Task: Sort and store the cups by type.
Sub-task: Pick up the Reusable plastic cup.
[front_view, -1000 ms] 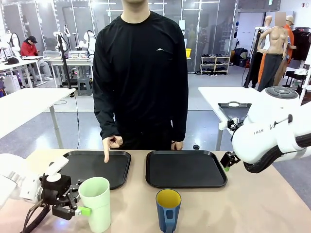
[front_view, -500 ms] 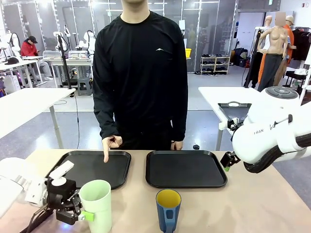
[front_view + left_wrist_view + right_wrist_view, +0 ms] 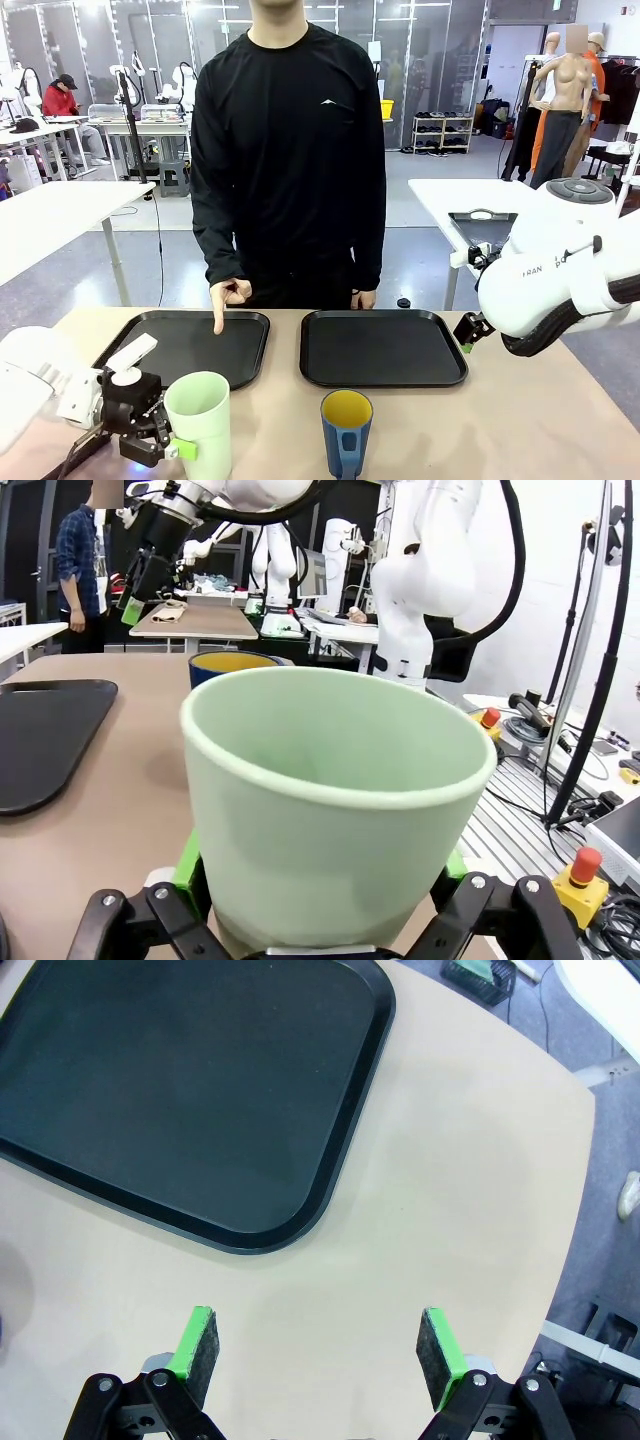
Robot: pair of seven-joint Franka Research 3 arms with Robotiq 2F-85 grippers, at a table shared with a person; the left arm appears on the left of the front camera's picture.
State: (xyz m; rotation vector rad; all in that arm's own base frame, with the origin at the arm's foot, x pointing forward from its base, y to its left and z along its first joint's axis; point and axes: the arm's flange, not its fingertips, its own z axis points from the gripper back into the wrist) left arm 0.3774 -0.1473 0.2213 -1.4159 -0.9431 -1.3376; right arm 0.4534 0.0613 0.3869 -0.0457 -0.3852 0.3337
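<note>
Table [image 3: 540, 430]: left tray [image 3: 190, 345], right tray [image 3: 385, 347] unfilled.
Mint tumbler [image 3: 200, 425]: clasped by left gripper [image 3: 320, 870].
Blue cup [image 3: 346, 435]: untouched.
Right gripper [image 3: 318, 1345]: spread wide.

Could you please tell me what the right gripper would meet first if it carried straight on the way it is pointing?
Probably the bare table, just off the corner of the black tray; the open right gripper points down there, though depth is unclear.
</note>
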